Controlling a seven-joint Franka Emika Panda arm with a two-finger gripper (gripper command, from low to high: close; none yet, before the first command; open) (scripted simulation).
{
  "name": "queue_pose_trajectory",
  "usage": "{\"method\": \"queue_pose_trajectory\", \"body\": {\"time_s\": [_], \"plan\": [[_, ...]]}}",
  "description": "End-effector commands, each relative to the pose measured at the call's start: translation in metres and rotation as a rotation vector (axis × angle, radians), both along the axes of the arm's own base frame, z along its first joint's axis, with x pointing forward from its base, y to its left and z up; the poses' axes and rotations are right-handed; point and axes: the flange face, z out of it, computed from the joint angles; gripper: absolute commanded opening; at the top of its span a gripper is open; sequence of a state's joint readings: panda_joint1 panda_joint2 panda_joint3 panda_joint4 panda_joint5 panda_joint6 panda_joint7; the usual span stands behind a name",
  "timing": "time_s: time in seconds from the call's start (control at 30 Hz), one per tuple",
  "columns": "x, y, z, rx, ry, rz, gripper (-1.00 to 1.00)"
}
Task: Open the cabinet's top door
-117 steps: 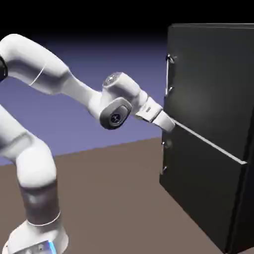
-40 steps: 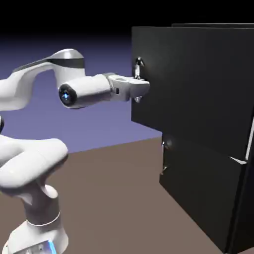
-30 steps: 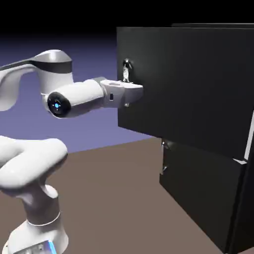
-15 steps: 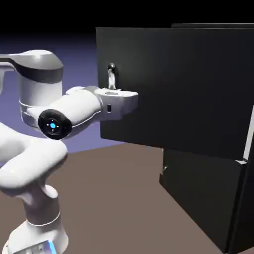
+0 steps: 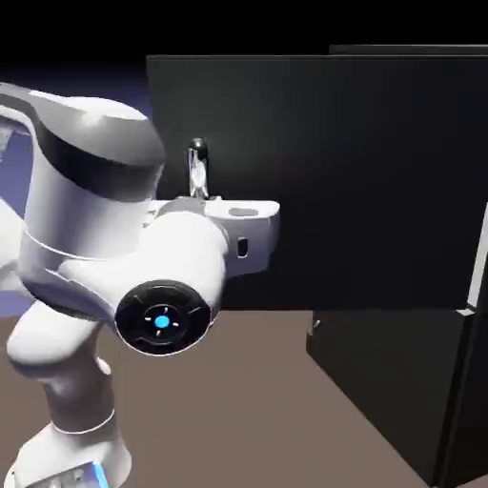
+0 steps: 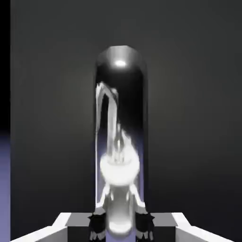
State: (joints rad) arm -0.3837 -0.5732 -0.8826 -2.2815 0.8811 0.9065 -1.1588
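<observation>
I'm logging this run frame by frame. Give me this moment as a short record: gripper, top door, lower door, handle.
gripper: shut on the handle
handle: silver bar, upright, near the top door's free edge
top door: swung well out from the cabinet
lower door: closed
arm: fills the exterior view's left, hand at the handle
</observation>
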Motion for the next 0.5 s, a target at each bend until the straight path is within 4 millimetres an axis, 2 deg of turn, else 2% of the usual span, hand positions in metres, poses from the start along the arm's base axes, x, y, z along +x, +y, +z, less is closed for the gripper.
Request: {"method": "queue_pose_trajectory", "body": {"time_s": [0.0, 0.23, 0.47], "plan": [[0.0, -0.009, 0.0, 0.0, 0.0, 0.02, -1.0], [0.005, -0.055, 0.0, 0.0, 0.0, 0.132, -1.0], [0.008, -0.076, 0.0, 0.0, 0.0, 0.183, -1.0]]}}
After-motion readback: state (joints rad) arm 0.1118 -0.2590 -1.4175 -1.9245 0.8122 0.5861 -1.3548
